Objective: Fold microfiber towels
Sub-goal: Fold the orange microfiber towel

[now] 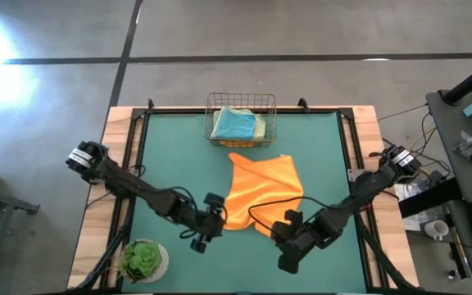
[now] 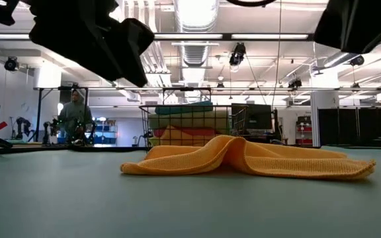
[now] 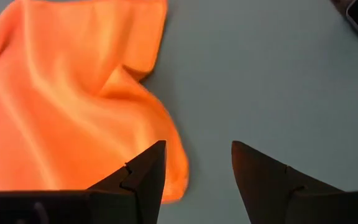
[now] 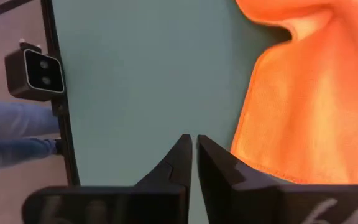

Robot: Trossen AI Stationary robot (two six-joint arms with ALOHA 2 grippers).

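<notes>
Low view — basket [image 2: 185,125] mostly visible behind orange towel [image 2: 256,158].

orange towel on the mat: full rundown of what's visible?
The orange towel is a single plain cloth with a finely textured, soft-looking weave, lying unfolded and rumpled on the green mat near the table's middle, just in front of the wire basket. A raised ridge runs across it, and one corner is curled over. Its near edge lies between the left gripper and right gripper. Neither holds it; from the wrist views the left straddles its edge and the right sits just beside it, over bare mat.
</notes>
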